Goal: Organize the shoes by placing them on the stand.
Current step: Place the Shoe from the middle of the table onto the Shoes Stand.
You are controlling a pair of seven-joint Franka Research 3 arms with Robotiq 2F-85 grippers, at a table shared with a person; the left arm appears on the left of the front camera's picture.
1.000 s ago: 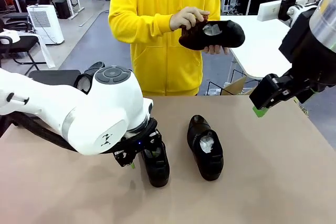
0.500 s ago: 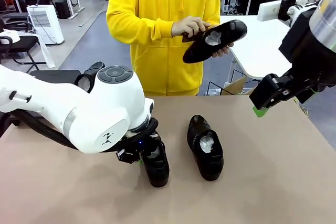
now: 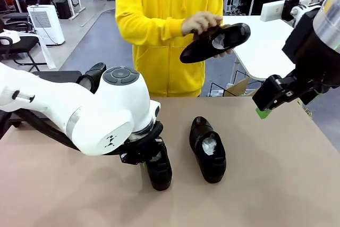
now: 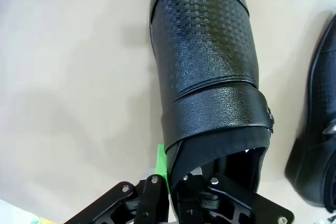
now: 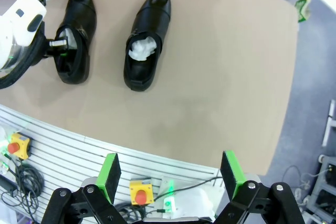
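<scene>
Grip made! Left pincer (image 4: 170, 174) has snapped shut in the last second, jaws that stood apart around the rim now clamped on the left shoe (image 3: 159, 171). In the wrist view one finger sits inside the opening and the green pad (image 4: 161, 162) presses the outer side wall, so the leather collar is pinched between them. That shoe rests flat on the counter (image 3: 265, 184), close to the near edge and left of the middle, soles down, not yet lifted.

Judging by that, the pick is secured and the lift and carry to the stand come next; a thin wall pinch like this could let the shoe swing, so a steady rise looks wise.

Second shoe (image 3: 208, 150) lies just beside it toward the middle, white paper stuffed in its mouth, apart from both pincers. Right pincer (image 3: 260, 111) hangs wide open above the far right edge, holding nothing. Across the far edge the person's hands (image 3: 201, 23) have tipped a third shoe (image 3: 218, 41) and hold it in the air.
</scene>
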